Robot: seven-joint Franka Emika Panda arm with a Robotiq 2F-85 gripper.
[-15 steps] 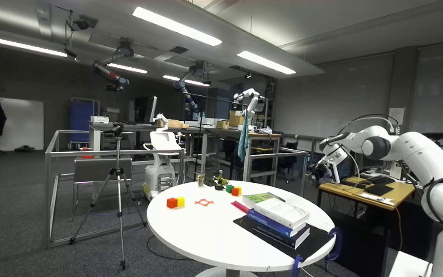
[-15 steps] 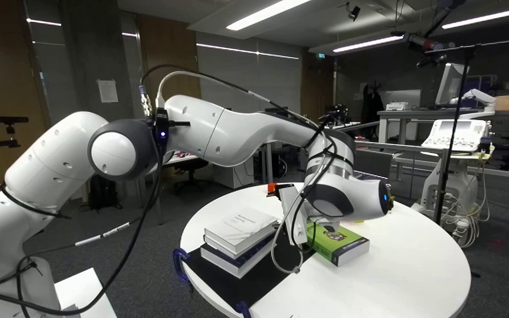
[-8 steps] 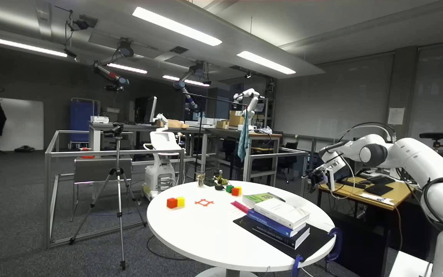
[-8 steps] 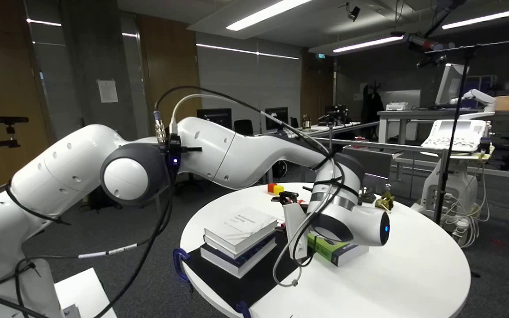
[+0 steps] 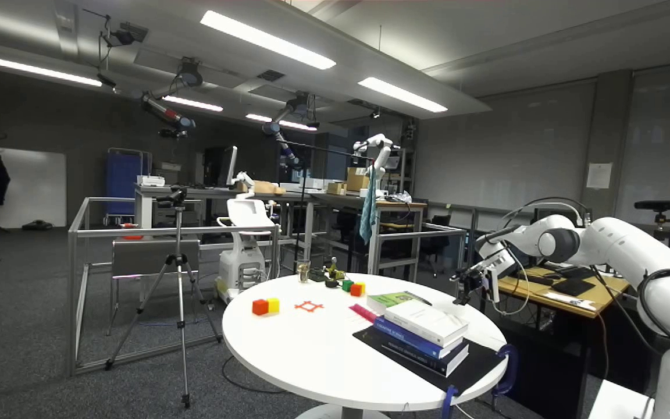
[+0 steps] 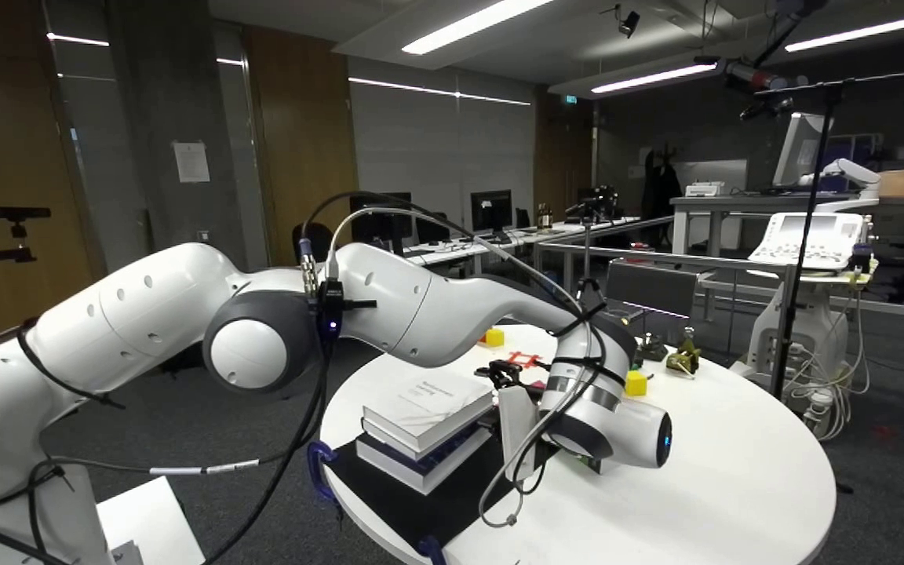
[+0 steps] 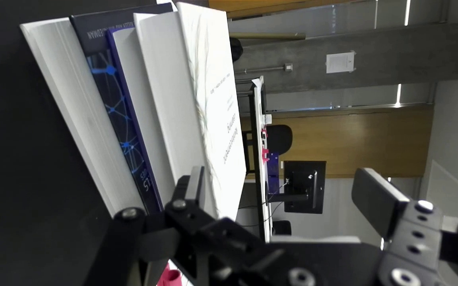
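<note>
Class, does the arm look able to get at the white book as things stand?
Probably yes: the white book tops the stack with nothing lying on it, and the open fingers stand close by.

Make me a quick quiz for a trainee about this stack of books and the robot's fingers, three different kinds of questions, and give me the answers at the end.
1. Multiple choice: which colour tops the stack of books on the round table? A green, B white, C blue.
2. True or false: in the wrist view, the fingers stand apart and grip nothing.
3. Fill in the missing word: the mat under the stack is coloured ...

Key: 1. B, the white book. 2. True. 3. Black.
</note>
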